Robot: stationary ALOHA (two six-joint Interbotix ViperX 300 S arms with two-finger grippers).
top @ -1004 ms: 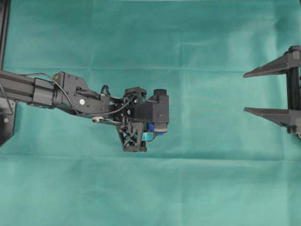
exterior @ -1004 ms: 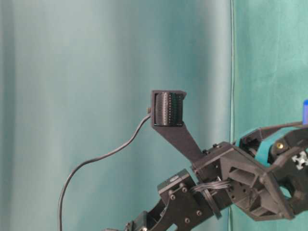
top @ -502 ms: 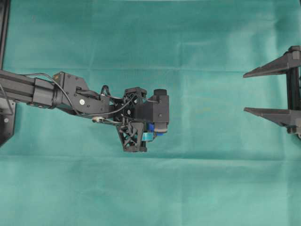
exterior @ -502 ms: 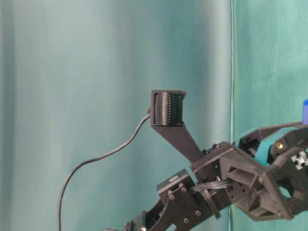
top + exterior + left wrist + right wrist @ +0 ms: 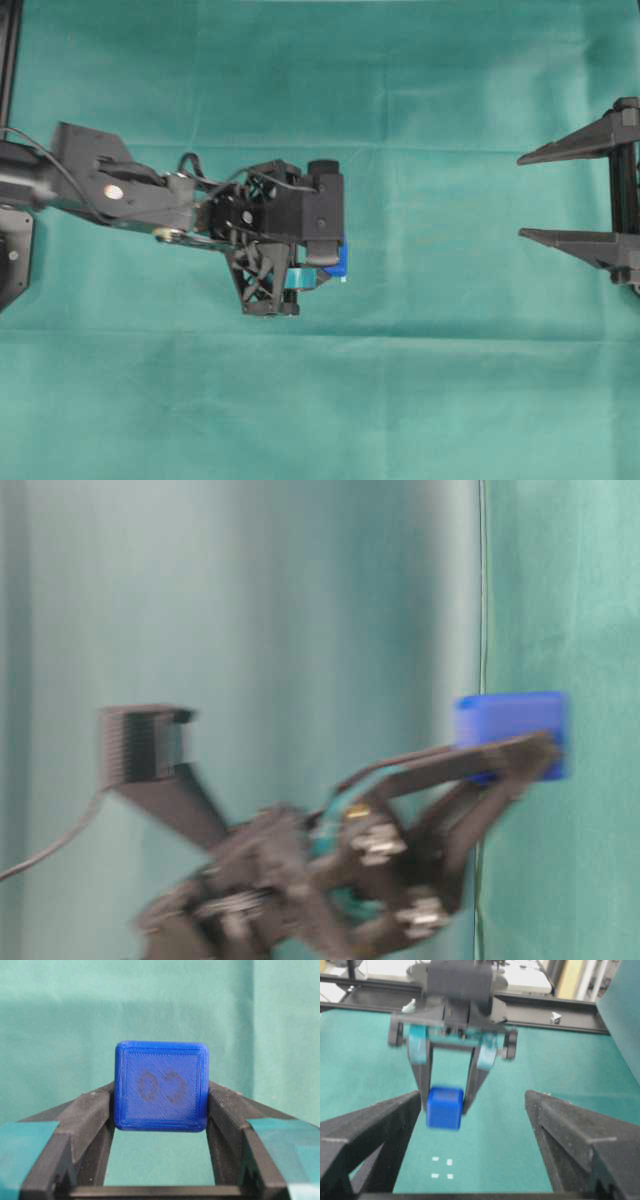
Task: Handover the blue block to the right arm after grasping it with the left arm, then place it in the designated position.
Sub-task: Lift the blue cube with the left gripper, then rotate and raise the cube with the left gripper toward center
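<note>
The blue block is a small bright blue cube with a faint dark mark. It is held above the green cloth between the teal-taped fingers of my left gripper. The left wrist view shows the block clamped at the tips of the left gripper. The table-level view shows the block, blurred. My right gripper is open and empty at the right edge, far from the block. In the right wrist view the block hangs ahead of the right gripper. The designated position is four white marks on the cloth below it.
A green cloth covers the table. A black frame rail runs along the left edge, and another rail crosses behind the left arm. A cable trails from the left arm's camera mount.
My left arm has pulled back to the left and slightly up in the overhead view, carrying the block. The block now shows fully in the table-level view. The right gripper has not moved.
</note>
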